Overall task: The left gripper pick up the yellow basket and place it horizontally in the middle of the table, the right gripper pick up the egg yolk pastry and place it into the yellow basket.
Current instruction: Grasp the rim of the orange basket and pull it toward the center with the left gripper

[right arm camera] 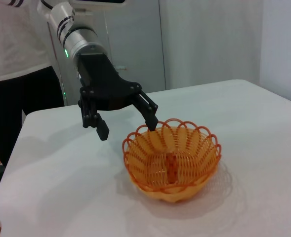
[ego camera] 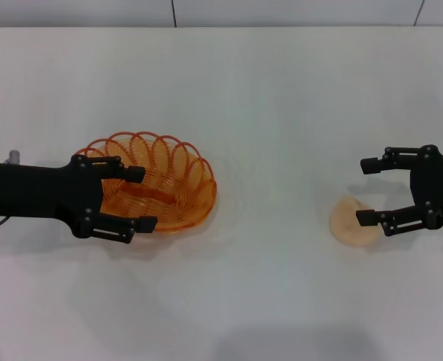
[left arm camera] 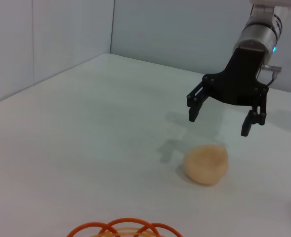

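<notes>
Black two-fingered left gripper: sitting at centre left, fingers spread over the rim of the oval orange-yellow wire basket. Pale peach domed pastry: lying on the white table at centre right. Black right gripper: hovering spread, unclenched, just above the pastry.

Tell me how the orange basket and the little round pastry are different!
The yellow basket is much bigger than the egg yolk pastry. The basket is bright orange wire with loops you can see through; the pastry is pale peach, smooth and solid. The basket is hollow and open on top; the pastry is a little dome. Both sit on the white table, each with an open gripper close by: left gripper, right gripper.
</notes>
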Available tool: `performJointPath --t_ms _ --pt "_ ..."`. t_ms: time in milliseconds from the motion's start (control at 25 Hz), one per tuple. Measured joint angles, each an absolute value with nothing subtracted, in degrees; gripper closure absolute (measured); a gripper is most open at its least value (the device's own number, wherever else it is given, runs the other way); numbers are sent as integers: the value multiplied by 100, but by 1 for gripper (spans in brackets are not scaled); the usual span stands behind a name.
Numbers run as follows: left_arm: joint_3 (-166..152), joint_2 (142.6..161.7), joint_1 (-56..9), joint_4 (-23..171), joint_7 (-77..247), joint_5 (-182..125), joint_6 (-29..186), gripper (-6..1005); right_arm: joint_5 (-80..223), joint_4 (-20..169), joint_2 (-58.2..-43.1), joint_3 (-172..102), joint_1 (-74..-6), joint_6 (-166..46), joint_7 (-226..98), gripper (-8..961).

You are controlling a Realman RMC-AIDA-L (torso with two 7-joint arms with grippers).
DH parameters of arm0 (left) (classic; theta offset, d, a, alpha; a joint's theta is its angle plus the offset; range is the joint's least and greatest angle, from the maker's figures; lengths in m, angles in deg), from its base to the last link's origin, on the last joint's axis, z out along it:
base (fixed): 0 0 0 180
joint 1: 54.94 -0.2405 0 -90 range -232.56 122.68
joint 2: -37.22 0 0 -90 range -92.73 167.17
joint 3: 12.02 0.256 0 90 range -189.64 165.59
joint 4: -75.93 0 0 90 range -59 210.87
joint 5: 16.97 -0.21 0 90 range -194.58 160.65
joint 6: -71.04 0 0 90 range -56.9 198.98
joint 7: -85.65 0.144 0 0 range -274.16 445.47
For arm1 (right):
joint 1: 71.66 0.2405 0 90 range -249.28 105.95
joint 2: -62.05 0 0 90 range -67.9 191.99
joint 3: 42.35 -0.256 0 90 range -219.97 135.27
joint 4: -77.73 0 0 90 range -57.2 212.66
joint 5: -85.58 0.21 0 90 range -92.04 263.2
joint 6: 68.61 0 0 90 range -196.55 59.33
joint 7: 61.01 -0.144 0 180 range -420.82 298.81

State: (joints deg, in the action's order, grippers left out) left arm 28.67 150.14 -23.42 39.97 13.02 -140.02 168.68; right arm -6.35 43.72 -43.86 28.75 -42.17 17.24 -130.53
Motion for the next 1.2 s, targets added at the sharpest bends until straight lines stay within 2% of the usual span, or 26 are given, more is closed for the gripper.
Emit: performJointPath --t_ms 1080,1200 --pt "2824 14998 -2339 3969 1194 -13988 16721 115 -631 4358 -4433 2439 -4325 1717 -12888 96" --pt "2825 15042 -2382 3583 518 -13979 16737 115 -634 4327 -4441 2393 -4367 1731 -12870 97"
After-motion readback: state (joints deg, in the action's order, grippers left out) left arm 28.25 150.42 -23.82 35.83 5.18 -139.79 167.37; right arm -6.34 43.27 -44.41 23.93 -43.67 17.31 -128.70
